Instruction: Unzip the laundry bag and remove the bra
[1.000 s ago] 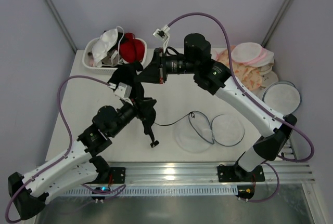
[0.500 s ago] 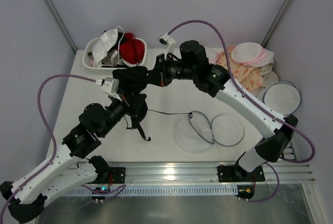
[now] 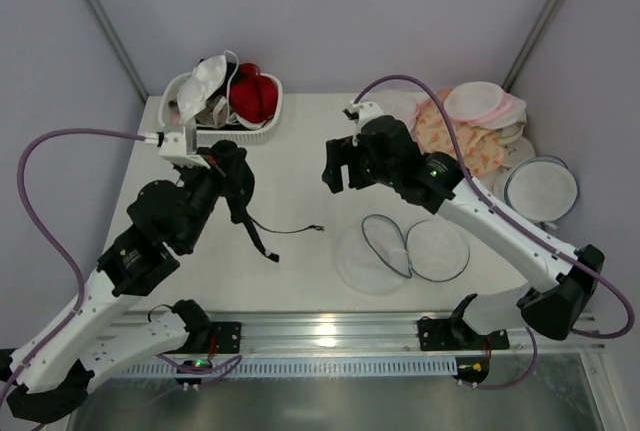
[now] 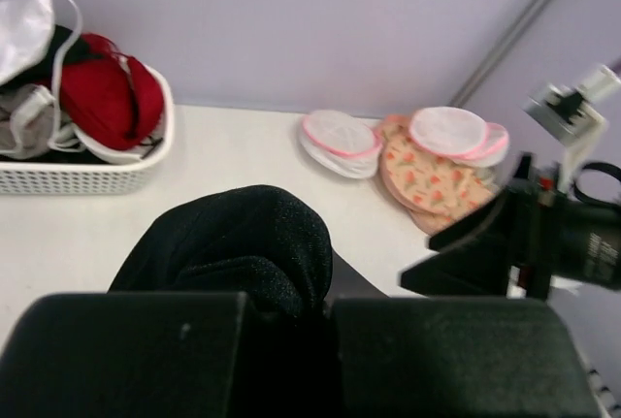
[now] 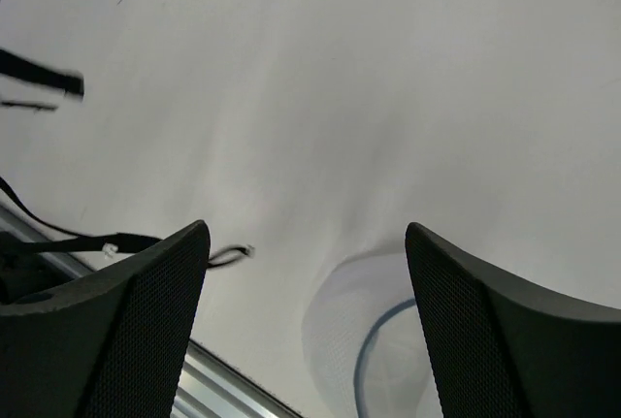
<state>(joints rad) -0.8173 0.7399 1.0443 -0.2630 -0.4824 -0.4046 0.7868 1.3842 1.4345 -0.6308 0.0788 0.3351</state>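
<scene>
The black bra (image 3: 232, 173) hangs bunched from my left gripper (image 3: 222, 166), which is shut on it above the table's left half. Its thin straps (image 3: 262, 239) hang down above the table. In the left wrist view the bra (image 4: 243, 243) bulges out from between my left gripper's (image 4: 330, 306) shut jaws. My right gripper (image 3: 337, 166) stands open and holds nothing, well right of the bra. The laundry bag (image 3: 400, 248) lies unzipped on the table as two mesh halves with a grey-blue rim. It shows below my right gripper (image 5: 306, 234) as the laundry bag (image 5: 364, 326).
A white basket (image 3: 268, 123) with a red and a white bra stands at the back left, also seen as the basket (image 4: 97, 174). Pink-rimmed rounds (image 3: 480, 101) on a patterned cloth lie at the back right. A flat grey-rimmed disc (image 3: 541, 188) lies at the right edge.
My right gripper has let go of the bra, opened, and drawn back to the right. My left arm has carried the bra to the left, its straps trailing.
</scene>
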